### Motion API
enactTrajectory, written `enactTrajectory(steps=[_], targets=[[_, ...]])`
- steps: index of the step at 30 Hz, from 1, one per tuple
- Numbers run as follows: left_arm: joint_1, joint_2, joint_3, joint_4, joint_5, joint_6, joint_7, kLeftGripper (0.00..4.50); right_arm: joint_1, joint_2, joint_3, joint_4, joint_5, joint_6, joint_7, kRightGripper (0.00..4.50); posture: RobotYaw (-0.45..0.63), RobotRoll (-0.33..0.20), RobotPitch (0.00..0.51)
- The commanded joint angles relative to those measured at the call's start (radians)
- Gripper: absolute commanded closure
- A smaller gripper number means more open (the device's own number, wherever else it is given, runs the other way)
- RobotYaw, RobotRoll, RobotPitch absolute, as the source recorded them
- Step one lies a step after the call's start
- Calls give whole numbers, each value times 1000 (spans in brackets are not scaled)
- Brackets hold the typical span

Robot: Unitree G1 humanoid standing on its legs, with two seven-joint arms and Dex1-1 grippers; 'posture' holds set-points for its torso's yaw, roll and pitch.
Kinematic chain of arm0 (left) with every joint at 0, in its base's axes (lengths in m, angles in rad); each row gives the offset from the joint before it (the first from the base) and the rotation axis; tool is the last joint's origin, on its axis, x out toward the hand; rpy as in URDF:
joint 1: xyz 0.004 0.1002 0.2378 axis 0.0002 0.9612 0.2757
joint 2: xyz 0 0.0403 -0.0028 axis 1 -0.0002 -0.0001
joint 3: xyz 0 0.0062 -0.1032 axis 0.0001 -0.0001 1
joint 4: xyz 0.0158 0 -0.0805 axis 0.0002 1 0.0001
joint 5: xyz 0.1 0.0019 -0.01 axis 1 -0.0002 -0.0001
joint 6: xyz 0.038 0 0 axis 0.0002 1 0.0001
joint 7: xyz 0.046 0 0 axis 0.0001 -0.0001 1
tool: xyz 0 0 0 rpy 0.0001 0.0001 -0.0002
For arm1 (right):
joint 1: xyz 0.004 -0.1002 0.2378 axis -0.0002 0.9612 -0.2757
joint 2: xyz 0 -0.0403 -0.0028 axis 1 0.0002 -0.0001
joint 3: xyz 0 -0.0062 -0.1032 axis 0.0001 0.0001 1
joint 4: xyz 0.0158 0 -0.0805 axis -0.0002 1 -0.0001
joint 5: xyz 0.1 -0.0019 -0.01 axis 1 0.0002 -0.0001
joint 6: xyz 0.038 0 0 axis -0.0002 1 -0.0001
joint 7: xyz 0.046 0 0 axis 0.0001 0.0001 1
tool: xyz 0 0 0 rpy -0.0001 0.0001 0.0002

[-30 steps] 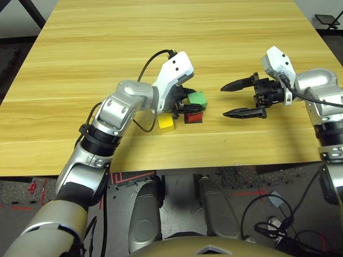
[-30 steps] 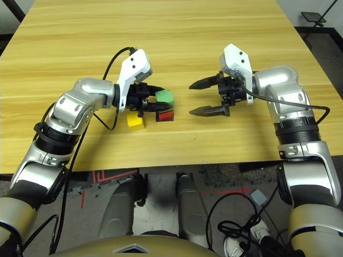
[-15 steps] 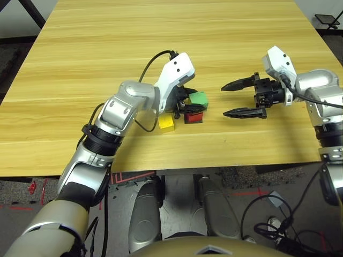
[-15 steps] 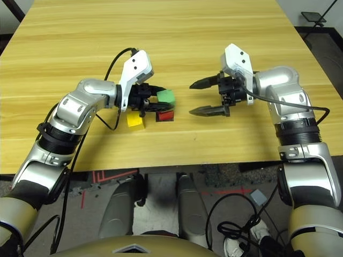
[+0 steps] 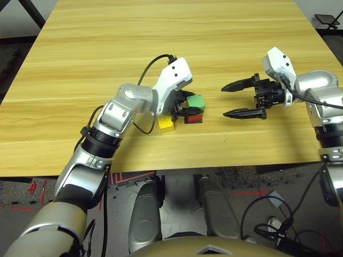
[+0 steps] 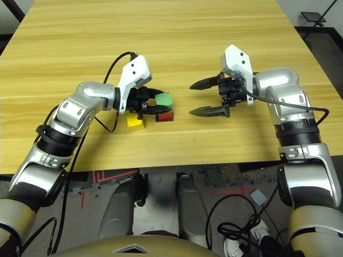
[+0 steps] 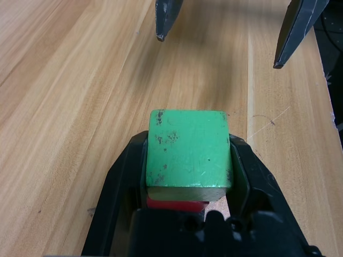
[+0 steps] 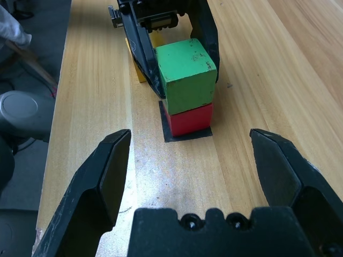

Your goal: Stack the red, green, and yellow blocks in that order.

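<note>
Second step in hand, by the look of it: small matte pale-green cube [image 8: 185, 72] gripped between the closed black fingers [image 8: 144, 59] of the left gripper [image 7: 187, 160] and set on the small matte bright-red cube [image 8: 188, 119], which rests on a flat black square patch [image 8: 185, 134] on the pale wooden bench [image 5: 161, 43]. Whether the green cube already bears its full weight on the red one, or is only touching, cannot be told. Small matte bright-yellow cube [image 5: 166, 123] on the bench just beside the stack, on the robot's left of it, under the left wrist. Right gripper [image 5: 241, 99] held off to the right of the stack, above the bench, black fingers [image 8: 102, 176] spread wide and holding nothing.

Next move, as a judgement: squaring of the green cube over the red, opening of the left fingers without nudging, a clean withdrawal, then the yellow cube for the top.

From the right wrist: both stacked cubes side-on, green slightly off-square over red, patch visible beneath. From the left wrist: green cube's top face between the fingers, only a sliver of red below, and the right gripper's two fingertips beyond. From the head: overall layout, yellow cube included.
</note>
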Motion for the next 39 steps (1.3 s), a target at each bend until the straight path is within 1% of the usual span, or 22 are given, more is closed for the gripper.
enactTrajectory(steps=[1, 2, 4, 5, 7, 9, 12, 16, 19, 21, 24, 27, 30, 39], targets=[[11, -1, -13, 16, 13, -10, -6, 2401, 4, -16, -12, -19, 12, 6, 1, 0, 60, -15, 244], [12, -2, -14, 17, 13, -11, -7, 2401, 4, -16, -12, -20, 12, 8, 1, 0, 60, -15, 244], [15, -1, -14, 16, 13, -13, -7, 1679, 4, -16, -12, -20, 12, 9, 1, 0, 62, -15, 244], [16, -3, -12, 16, 13, -19, -5, 1448, 4, -15, -11, -21, 12, 9, 1, 0, 66, -14, 243], [18, -4, -6, 14, 10, -27, -9, 695, 4, -14, -10, -21, 11, 10, 2, 0, 70, -14, 241], [10, 2, 8, -5, 2, -32, -16, 48, -1, -11, -8, -20, 11, 13, 1, 0, 74, -13, 238], [0, 23, 30, -44, -14, -4, -24, 19, -8, -9, -6, -16, 11, 11, 4, 0, 85, -13, 232], [16, 140, 64, -163, -39, 91, -52, 19, -15, -11, -1, -8, 8, 1, 21, 0, 98, -10, 226], [76, 220, 92, -269, -69, 165, -48, 19, -15, -7, 1, -7, 8, 2, 26, 0, 111, -9, 223], [108, 250, 107, -315, -82, 199, -39, 19, -16, -5, 3, -5, 7, 0, 31, 0, 115, -9, 223], [185, 303, 128, -390, -98, 246, -28, 19, -21, 0, 9, 4, 6, -8, 46, 0, 127, -8, 225], [250, 319, 139, -432, -112, 267, -2, 19, -31, 9, 15, 17, 3, -14, 56, 0, 140, -9, 228], [285, 320, 135, -423, -99, 238, 21, 19, -42, 18, 19, 28, 0, -15, 59, 0, 144, -12, 231], [297, 302, 102, -340, -64, 148, 47, 19, -52, 16, 17, 23, 1, 2, 62, 0, 131, -24, 236]])
